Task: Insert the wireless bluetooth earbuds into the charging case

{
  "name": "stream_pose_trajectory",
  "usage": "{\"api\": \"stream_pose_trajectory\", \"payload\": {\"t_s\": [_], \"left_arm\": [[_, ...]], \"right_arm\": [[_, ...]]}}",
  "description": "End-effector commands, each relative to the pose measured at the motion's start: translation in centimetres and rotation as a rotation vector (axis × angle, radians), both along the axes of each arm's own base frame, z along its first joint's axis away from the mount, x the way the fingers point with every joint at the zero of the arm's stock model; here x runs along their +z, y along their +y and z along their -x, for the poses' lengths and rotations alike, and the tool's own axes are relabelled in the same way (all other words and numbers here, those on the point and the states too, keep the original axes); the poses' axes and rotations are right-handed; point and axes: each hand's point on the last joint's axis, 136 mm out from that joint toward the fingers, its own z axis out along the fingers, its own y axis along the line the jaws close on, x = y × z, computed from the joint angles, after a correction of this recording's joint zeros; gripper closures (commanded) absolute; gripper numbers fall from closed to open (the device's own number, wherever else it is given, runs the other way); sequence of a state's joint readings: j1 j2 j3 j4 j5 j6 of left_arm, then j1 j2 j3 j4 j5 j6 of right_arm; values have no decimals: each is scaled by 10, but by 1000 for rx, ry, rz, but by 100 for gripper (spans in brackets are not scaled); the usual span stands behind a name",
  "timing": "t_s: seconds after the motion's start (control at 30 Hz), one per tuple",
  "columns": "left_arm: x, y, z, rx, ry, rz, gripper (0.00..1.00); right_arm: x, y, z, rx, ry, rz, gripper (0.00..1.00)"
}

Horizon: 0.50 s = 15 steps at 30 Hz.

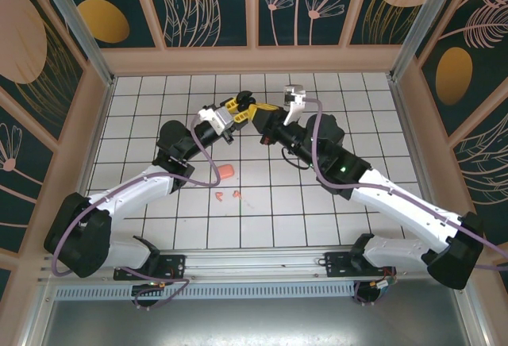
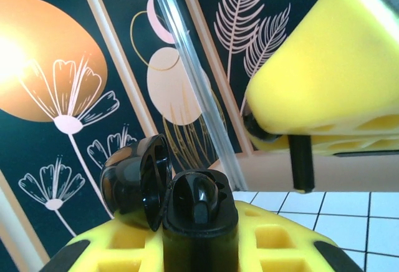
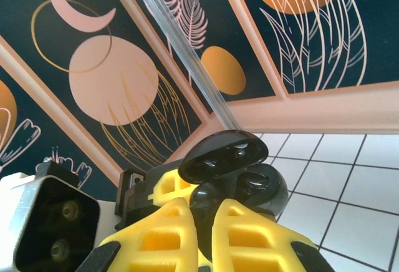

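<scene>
Black charging case (image 2: pixel 198 206) clamped within left end effector (image 1: pixel 236 110)

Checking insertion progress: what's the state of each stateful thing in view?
black charging case: lid open, clamped in a gripper.
left gripper: shut on the black charging case.
right gripper: shut, tips at the case's opening.
salmon-orange earbuds: loose on the tiles, not in a case.
</scene>
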<state>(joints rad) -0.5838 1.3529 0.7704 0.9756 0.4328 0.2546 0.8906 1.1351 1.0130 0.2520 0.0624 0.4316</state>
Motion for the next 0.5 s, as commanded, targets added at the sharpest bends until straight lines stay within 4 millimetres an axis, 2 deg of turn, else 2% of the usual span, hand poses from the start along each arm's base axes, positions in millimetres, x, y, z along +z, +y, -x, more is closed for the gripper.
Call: {"api": "stream_pose_trajectory", "payload": {"t_s": [0.0,0.2,0.47], "left_arm": [[1,2,1,38,-61,-42,100],[0,1,4,21,-58,-42,100],[5,-1,7,-8,-47,-16,100]], "right_arm": [[36,-13,8,-22,-103,-132,95],[42,-18,5,-55,-129,-158,95],[40,-14,-4,-64,-121,-160,96]]}}
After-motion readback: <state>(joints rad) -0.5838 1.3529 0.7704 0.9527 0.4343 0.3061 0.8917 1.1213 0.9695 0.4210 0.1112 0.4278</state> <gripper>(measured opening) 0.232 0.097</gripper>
